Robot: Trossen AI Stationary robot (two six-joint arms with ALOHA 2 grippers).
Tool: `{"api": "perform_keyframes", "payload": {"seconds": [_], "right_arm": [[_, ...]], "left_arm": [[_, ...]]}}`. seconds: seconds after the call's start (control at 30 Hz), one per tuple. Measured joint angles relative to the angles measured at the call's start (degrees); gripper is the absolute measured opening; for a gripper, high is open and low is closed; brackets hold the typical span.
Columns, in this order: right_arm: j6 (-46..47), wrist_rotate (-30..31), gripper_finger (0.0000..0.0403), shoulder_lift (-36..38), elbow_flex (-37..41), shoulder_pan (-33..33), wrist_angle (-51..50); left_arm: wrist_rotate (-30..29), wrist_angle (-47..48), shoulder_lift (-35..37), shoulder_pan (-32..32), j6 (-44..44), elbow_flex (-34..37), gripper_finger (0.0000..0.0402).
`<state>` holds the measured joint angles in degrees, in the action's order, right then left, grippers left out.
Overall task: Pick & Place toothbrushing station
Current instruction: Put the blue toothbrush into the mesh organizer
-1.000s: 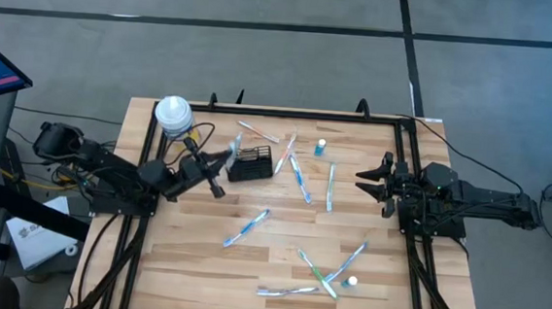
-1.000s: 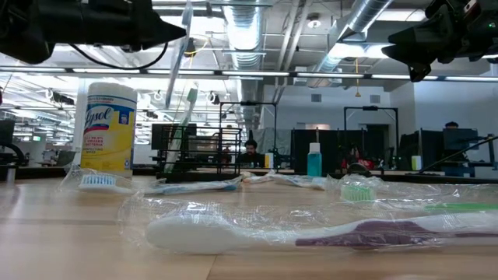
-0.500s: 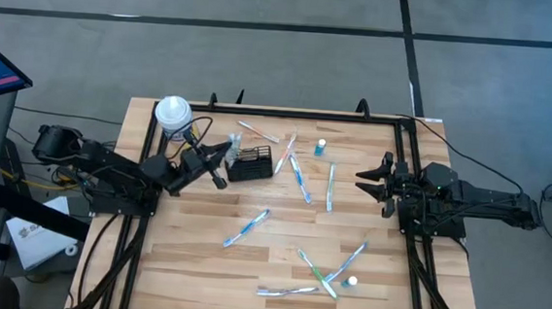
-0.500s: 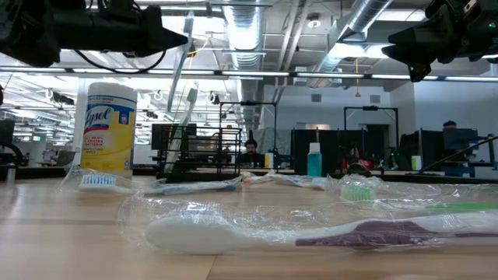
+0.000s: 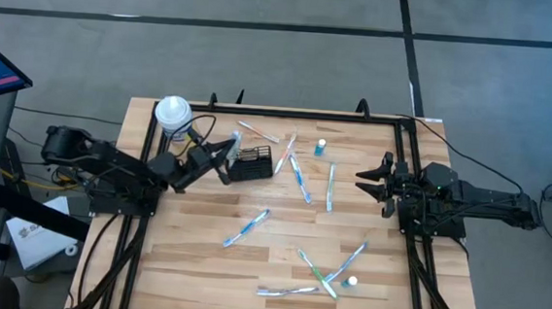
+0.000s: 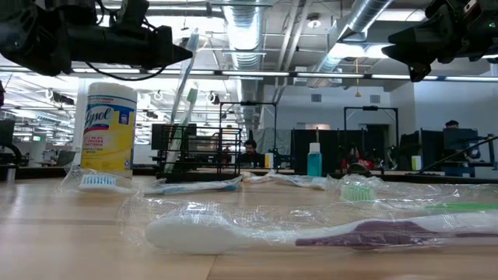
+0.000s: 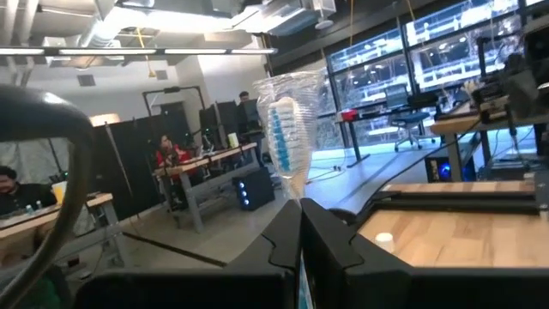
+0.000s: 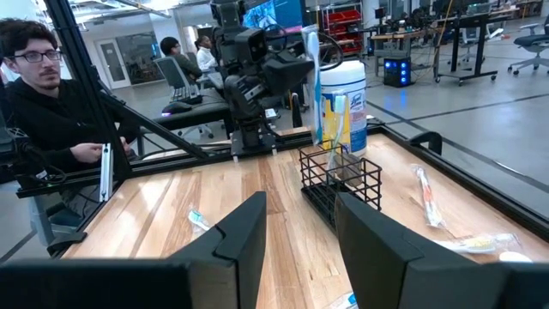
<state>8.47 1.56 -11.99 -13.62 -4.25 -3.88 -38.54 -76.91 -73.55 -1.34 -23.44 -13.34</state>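
Note:
The black wire-mesh caddy [image 5: 251,163] stands on the far left part of the table, with a toothbrush upright in it [image 8: 336,129]. My left gripper [image 5: 222,160] is just left of it, above the table, shut on a toothbrush in a clear wrapper [image 7: 290,120]. This toothbrush also shows in the low view [image 6: 185,82], slanting beside the caddy [image 6: 198,152]. My right gripper [image 5: 360,183] is open and empty at the table's right side, well away from the caddy. My left gripper pinches the wrapped toothbrush between its two fingers, on the wrapper below the bristle head [image 7: 297,204]. The fingers lie about level, coming from the table's left, across the brush. The brush is lifted clear, near upright and slightly tilted, its bristle end [image 7: 287,103] above the fingers.
A yellow canister with a white lid [image 5: 173,114] stands behind the caddy at the far left. Several wrapped toothbrushes [image 5: 247,228] [image 5: 299,176] [image 5: 326,275] and two small bottles [image 5: 320,147] [image 5: 350,281] lie about the table. A person [image 8: 43,94] sits beyond the left edge.
My left gripper has moved toward the far edge and toward the caddy, sinking a little, with the wrapped toothbrush still in its shut fingers. My right arm has kept still.

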Motion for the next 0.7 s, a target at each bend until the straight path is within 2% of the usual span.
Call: {"api": "perform_keyframes", "payload": {"seconds": [0.37, 0.7], "right_arm": [[0.0, 0.0, 0.0131, 0.0, 0.0, 0.0, 0.0], [0.0, 0.0, 0.0131, 0.0, 0.0, 0.0, 0.0]], "left_arm": [[0.4, -1.5, -4.2, -2.8, 1.9, 0.0, 0.0], [0.3, -2.0, -4.9, -2.9, 2.8, 0.0, 0.0]]}}
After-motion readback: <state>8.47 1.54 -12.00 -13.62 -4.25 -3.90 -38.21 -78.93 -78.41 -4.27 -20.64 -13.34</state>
